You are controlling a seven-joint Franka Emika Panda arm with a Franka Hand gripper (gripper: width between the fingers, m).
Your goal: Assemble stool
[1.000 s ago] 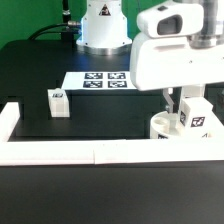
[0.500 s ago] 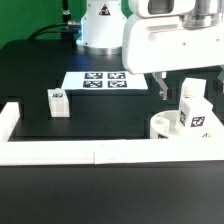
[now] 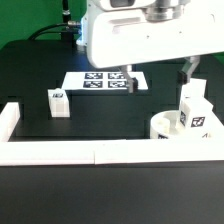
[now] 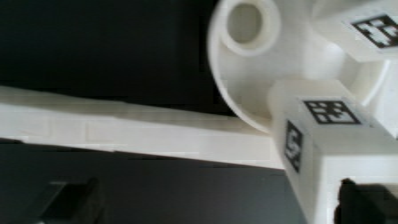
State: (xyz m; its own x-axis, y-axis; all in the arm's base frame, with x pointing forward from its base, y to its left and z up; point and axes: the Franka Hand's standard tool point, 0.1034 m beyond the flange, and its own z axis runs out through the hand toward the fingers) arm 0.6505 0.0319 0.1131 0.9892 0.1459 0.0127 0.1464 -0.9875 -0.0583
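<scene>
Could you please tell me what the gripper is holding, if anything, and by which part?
Nothing: the gripper has its jaws open and empty, clear of the leg block standing on the seat.

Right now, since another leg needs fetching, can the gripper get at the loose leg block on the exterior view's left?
Probably yes: the gripper hangs open and empty, and the leg block stands alone on the table with nothing above it.

No words or numbers can be read; only black-and-white square tags (image 4: pixel 331 110) show, on the marker board (image 3: pixel 100 80) and the legs (image 3: pixel 196 118).
</scene>
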